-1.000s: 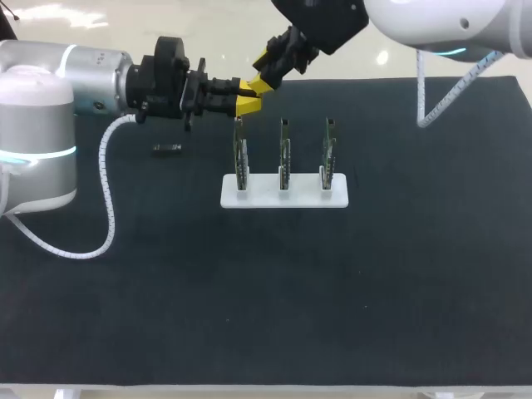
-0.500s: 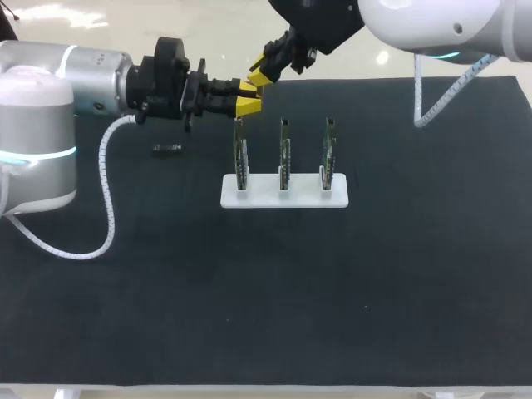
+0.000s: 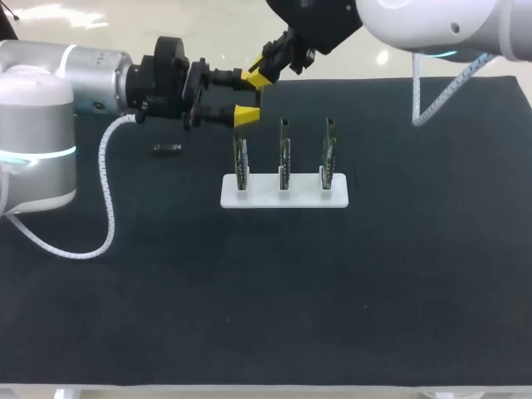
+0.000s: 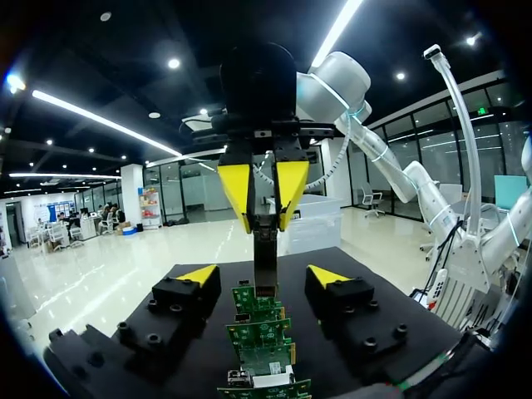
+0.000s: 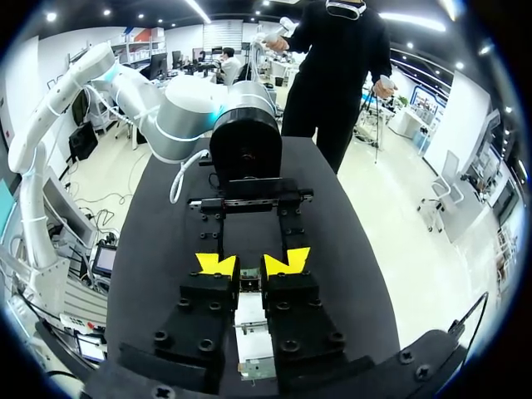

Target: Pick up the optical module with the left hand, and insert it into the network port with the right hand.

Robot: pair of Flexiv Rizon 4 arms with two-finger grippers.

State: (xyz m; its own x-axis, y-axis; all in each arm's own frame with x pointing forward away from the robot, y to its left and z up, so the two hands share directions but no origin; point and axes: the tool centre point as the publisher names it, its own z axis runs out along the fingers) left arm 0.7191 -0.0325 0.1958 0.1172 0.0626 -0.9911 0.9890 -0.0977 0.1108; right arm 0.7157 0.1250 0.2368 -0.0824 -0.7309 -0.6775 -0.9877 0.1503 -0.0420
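dark optical module [image 4: 264, 259] in right gripper [image 4: 266, 223]

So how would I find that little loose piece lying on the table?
Find the white stand with three upright green boards in the middle of the black table. Look beside it toward the left arm: a small dark block lies alone on the cloth. Unlike the boards, it lies flat, black, outside the stand.

The left arm [image 3: 83, 79] comes in from 9 o'clock and lies level, its left gripper [image 3: 248, 96] pointing toward 3 o'clock with the fingers spread wide apart. The right arm [image 3: 432, 25] enters from 1 o'clock. Its right gripper [image 3: 262, 71] angles toward 7 o'clock, fingers pinched on the optical module [image 4: 264, 258].
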